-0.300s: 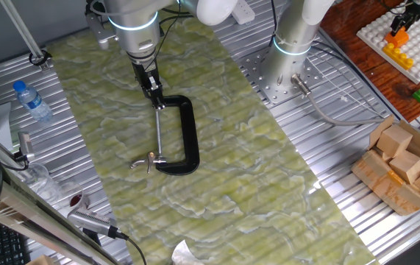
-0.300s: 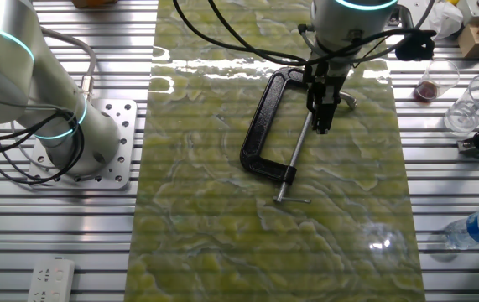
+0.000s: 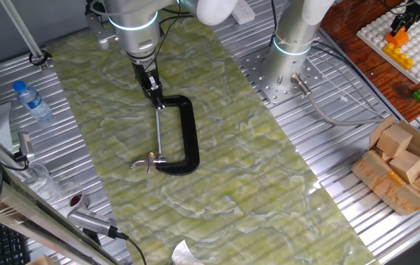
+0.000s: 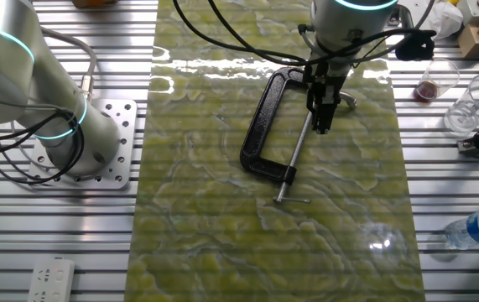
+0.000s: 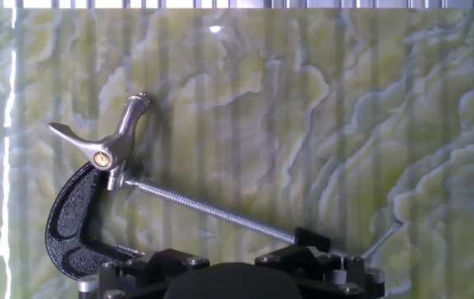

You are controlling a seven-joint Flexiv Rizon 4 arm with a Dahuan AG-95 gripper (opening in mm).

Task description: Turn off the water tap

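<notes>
The gripper (image 4: 322,126) hung over the C-clamp (image 3: 174,135). It was not grasping the tap's handle. Next, it probably needed to turn it.

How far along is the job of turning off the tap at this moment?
Done: nothing visible; the C-clamp lies flat on the mat. In hand: the gripper hangs above the screw rod, apparently touching nothing. Left: come down, grip the tap's handle and turn it.
</notes>
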